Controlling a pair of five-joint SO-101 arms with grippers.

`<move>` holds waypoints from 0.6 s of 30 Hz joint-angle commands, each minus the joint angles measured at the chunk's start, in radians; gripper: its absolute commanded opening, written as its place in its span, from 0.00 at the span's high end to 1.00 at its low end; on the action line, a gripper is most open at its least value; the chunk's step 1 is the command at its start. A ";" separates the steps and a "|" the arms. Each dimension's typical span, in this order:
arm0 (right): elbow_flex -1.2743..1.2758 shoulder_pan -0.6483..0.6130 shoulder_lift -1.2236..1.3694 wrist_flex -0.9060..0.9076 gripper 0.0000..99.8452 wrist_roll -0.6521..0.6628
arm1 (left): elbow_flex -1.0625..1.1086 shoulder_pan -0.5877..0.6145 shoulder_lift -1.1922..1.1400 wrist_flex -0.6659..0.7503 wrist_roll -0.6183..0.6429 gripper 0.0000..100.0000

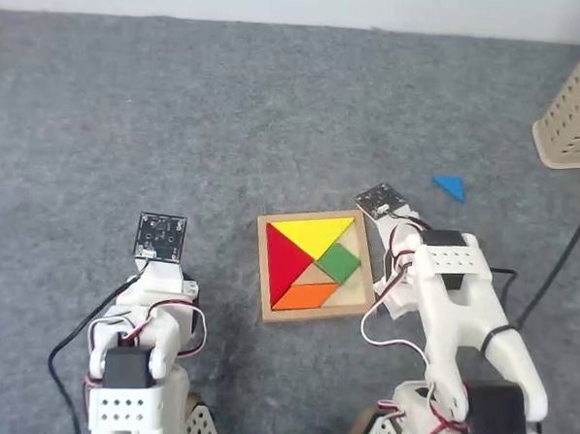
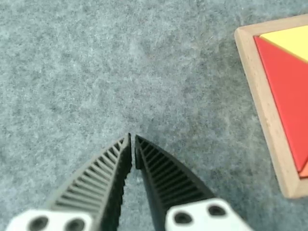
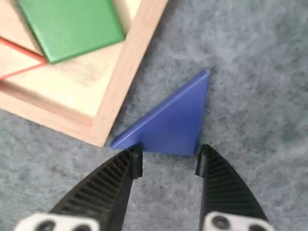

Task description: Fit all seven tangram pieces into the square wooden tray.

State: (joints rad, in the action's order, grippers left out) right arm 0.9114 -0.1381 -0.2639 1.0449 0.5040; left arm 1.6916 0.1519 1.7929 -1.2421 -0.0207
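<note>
The square wooden tray lies between the arms and holds a yellow triangle, a red triangle, a green square, an orange piece and a small tan triangle. Bare wood shows in its corner nearest the right arm. Just outside that corner lies a dark blue triangle on the carpet, with my right gripper open and its tips at the piece's near edge. A small light blue triangle sits farther away. My left gripper is shut over bare carpet beside the tray.
A beige perforated basket stands at the far right edge of the grey carpet. A black cable runs along the right side behind the right arm. Open carpet stretches beyond and left of the tray.
</note>
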 commanded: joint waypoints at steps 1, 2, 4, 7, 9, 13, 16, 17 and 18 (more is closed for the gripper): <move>-0.078 0.012 0.008 -0.015 0.82 -0.091 | -0.005 0.002 0.006 -0.006 0.006 0.99; -0.097 0.008 0.007 -0.004 0.82 -0.160 | -0.005 0.002 0.006 -0.006 0.006 0.99; -0.132 0.001 0.007 0.041 0.82 -0.270 | -0.005 0.002 0.006 -0.006 0.006 0.99; -0.158 -0.018 0.016 0.062 0.82 -0.379 | -0.005 0.002 0.006 -0.006 0.006 0.99; -0.160 -0.035 0.016 0.067 0.82 -0.417 | -0.005 0.002 0.006 -0.006 0.006 0.99; -0.143 -0.044 0.018 0.064 0.82 -0.436 | -0.005 0.002 0.006 -0.006 0.006 0.99; -0.144 -0.048 0.018 0.061 0.82 -0.439 | -0.005 0.002 0.006 -0.006 0.006 0.99; -0.143 -0.050 0.018 0.054 0.82 -0.440 | -0.005 0.002 0.006 -0.006 0.006 0.99; -0.140 -0.050 0.018 0.048 0.82 -0.440 | -0.005 0.002 0.006 -0.006 0.006 0.99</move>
State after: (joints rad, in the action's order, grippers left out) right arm 0.8086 -0.1718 -0.2470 1.1001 0.0775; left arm 1.6916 0.1519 1.7929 -1.2421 -0.0207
